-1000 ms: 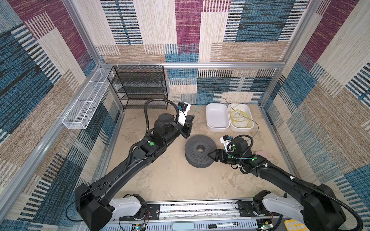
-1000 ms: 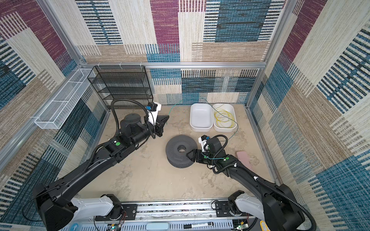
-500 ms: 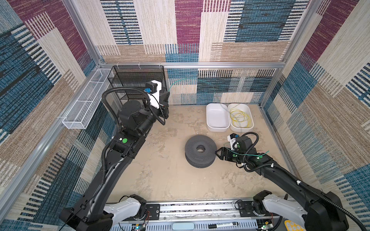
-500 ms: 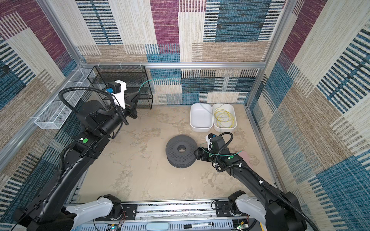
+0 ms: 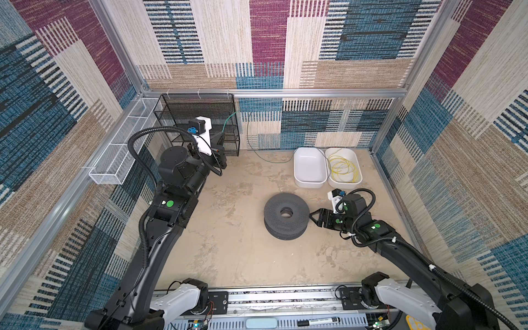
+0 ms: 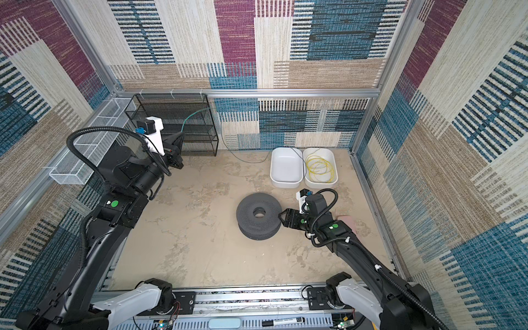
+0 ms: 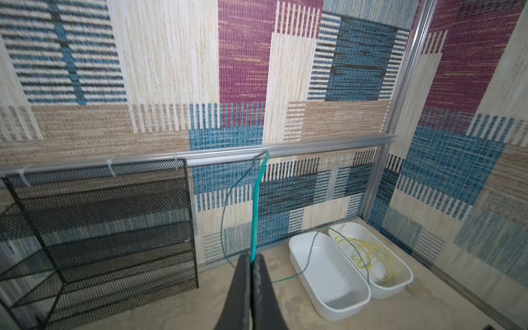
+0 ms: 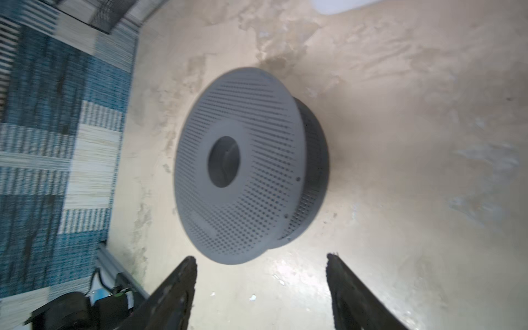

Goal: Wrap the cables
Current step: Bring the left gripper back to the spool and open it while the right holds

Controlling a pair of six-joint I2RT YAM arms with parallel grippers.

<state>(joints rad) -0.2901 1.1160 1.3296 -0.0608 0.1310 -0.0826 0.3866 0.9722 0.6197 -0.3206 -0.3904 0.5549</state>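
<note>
Left end effector (image 7: 251, 258), clenched on the teal cable (image 7: 258, 200), has swung from beside the spool (image 5: 286, 215) to well away, drawing slack; winding looks unstarted. Right end effector (image 5: 313, 216) gapes just beside the spool. Yellow cable (image 5: 343, 168) lies coiled in a tray (image 5: 344, 186) beyond the spool. Mottled tan tabletop (image 5: 228, 257), patchwork walls (image 5: 314, 57).

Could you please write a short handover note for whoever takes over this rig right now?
Left gripper: shut on the teal-green cable, raised near the black mesh shelf. The cable trails down across the floor and over the first white bin.
Right gripper: open and empty, pointing at the grey spool, just short of its rim.
Yellow cable: loosely coiled in the second white bin.
Done: teal-green cable picked up by one end.
Left: nothing is wound on the spool yet, so both cables need wrapping.
</note>
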